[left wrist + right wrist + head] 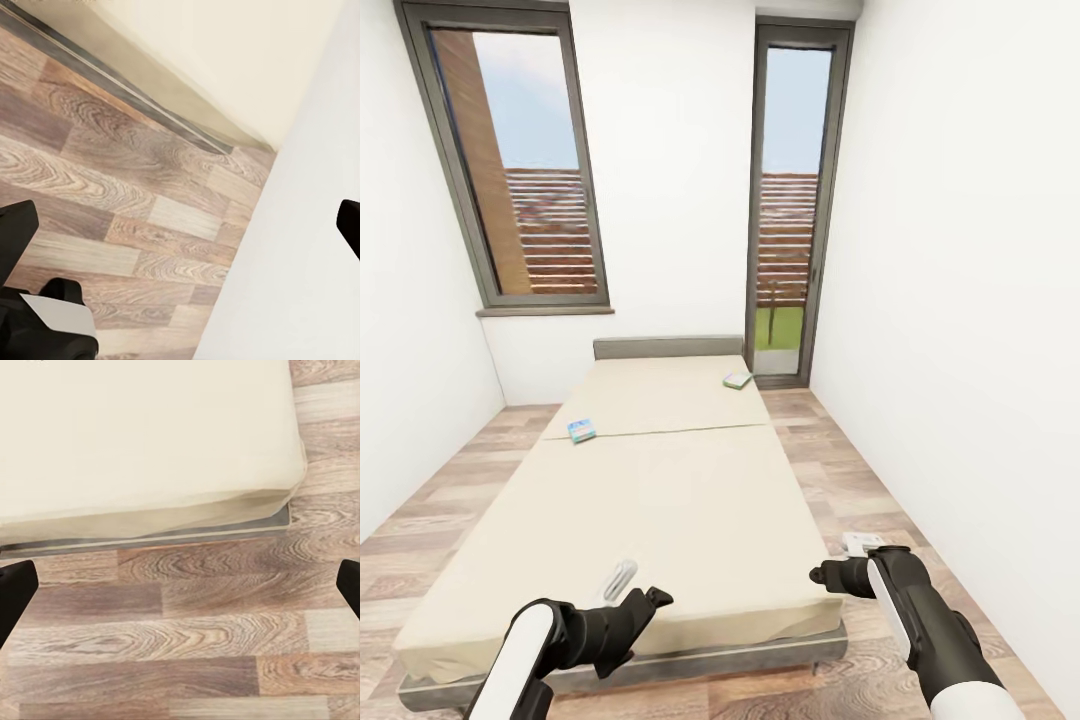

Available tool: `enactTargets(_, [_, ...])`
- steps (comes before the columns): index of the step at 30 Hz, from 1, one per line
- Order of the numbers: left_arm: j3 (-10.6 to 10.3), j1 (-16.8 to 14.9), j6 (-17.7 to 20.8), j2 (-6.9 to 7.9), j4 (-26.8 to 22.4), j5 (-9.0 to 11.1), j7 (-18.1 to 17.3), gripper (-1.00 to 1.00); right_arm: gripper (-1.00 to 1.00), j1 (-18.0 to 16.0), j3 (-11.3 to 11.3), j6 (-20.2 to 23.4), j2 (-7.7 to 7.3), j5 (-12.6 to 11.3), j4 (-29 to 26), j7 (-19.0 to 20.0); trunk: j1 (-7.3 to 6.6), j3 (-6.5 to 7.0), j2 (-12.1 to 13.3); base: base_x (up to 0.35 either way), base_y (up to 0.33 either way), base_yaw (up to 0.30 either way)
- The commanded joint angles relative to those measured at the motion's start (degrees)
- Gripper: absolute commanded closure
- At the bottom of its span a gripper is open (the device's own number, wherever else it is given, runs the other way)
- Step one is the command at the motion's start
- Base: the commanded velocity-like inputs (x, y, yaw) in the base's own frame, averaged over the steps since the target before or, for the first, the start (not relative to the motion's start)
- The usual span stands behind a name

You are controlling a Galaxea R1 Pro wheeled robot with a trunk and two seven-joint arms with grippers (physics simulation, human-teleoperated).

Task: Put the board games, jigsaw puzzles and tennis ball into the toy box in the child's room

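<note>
White walls close in a narrow room with a wood-plank floor (480, 480), and two tall dark-framed windows (520, 160) fill the far wall at the top of the head view, showing slatted fencing and sky outside. Through the centre of the frame runs the bed (660, 500), its plain beige mattress on a dark grey frame with a low headboard at the far end.

Two small flat board games lie on the mattress, well apart from each other. The blue game box (582, 430) sits near the bed's left edge, just left of centre in the frame, close to a seam across the mattress. The green-edged game box (737, 380) lies further back, near the right edge and close to the headboard.

At the lower left of the head view the left gripper (622, 580) hangs above the foot of the bed; in the left wrist view its dark fingers (15, 232) sit at opposite edges of the picture, spread wide with nothing between them but floor and wall. At the lower right the right gripper (857, 546) hovers off the bed's near right corner; in the right wrist view its fingers (15, 592) are likewise spread apart and empty, above planks and the mattress corner (289, 480).
</note>
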Motion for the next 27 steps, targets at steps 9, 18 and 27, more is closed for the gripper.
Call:
enactTargets(9, [0.05,-0.04,0.05,-0.02,-0.23,0.52,0.59,-1.0,-1.0,-0.03,-0.07,0.25,0.0,0.04,-0.06,0.21,-1.98,1.55,3.59,0.0,0.0,0.0])
enactTargets(18, [0.07,-0.05,0.04,-0.02,-0.27,0.52,0.59,-1.0,-1.0,-0.03,-0.07,0.25,0.0,0.04,-0.06,0.21,-3.96,3.17,7.2,0.0,0.0,0.0])
enactTargets(27, [0.1,-0.02,0.04,-0.02,-0.28,0.52,0.59,-1.0,-1.0,-0.03,-0.07,0.25,0.0,0.04,-0.06,0.21,-5.94,4.79,10.81,0.0,0.0,0.0])
